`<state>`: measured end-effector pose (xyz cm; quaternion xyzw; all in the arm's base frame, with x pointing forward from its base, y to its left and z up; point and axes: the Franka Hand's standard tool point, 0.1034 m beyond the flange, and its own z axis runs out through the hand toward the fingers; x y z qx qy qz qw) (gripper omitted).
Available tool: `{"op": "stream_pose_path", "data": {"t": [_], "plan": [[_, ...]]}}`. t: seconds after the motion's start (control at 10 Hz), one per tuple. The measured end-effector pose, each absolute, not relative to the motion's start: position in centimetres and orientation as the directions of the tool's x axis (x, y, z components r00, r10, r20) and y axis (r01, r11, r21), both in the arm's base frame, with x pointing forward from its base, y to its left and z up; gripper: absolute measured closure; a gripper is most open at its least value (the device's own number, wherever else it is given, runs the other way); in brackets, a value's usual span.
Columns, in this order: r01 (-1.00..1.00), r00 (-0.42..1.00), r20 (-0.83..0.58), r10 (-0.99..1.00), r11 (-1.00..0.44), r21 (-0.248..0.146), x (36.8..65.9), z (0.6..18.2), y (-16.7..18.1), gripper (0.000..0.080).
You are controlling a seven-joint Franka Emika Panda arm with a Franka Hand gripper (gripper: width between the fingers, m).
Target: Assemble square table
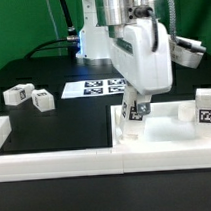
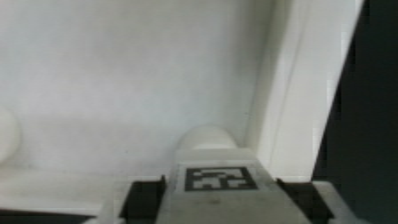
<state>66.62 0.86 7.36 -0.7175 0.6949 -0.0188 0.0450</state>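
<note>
A black table [image 1: 54, 121] fills the exterior view, fenced at the front by a long low white border wall [image 1: 56, 161], with the marker board [image 1: 101, 88] lying flat further back. 2 loose legs [image 1: 15, 94] [image 1: 40, 98] sit close together on the exterior view's left, well apart from the work. The square panel [image 1: 165, 138] lies on the exterior view's right, tucked against the wall, and 1 standing leg [image 1: 206, 110] is upright at its far right edge. The gripper [image 1: 136, 114] points down over the panel's near-left corner, its jaws narrowed onto the held leg [image 1: 142, 109]. That leg's tag faces the camera and its lower end is at or just above the panel.

The wrist view looks down along the held leg [image 2: 217, 150], its tag [image 2: 217, 180] nearest the lens and its rounded tip against the pale square panel [image 2: 125, 80]. The border wall [image 2: 299, 90] runs just beside it, with the black table [image 2: 368, 110] beyond. The socket itself is hidden under the tip, so I cannot tell whether the leg is seated.

The step looks like fitting this leg into a corner socket. To do it well, hold the leg upright, press straight down without side load, and turn only once the tip has centred. The wall is close and could catch a finger, and a tilted start would likely jam the leg.
</note>
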Motion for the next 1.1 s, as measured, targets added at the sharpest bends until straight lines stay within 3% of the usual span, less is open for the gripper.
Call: {"op": "stream_pose_path", "data": {"t": [0.1, 0.4, 0.5, 0.6, 0.7, 0.8, 1.0, 1.1], "plan": [[-0.992, -0.067, -0.050, -0.996, 0.072, -0.100, 66.75, 7.35, 0.83, 0.0509], [-0.974, -0.196, -0.077, -0.978, 0.203, -0.099, 66.88, 7.37, 0.68, 0.0509], [-0.959, -0.259, -0.089, -0.962, 0.267, -0.093, 66.87, 7.34, 0.80, 0.0414], [-0.966, -0.232, -0.086, -0.969, 0.240, -0.095, 66.87, 7.33, 0.80, 0.0414], [-0.979, -0.177, -0.079, -0.981, 0.184, -0.092, 66.78, 7.34, 0.85, 0.0245], [-0.998, -0.035, -0.063, -0.997, 0.038, -0.054, 66.43, 7.62, 1.26, 0.0168], [-0.963, 0.268, -0.031, -0.963, -0.267, -0.045, 66.25, 7.68, 1.19, 0.0153], [-0.951, 0.307, -0.029, -0.951, -0.305, -0.047, 66.25, 7.66, 1.18, 0.0153]]}}
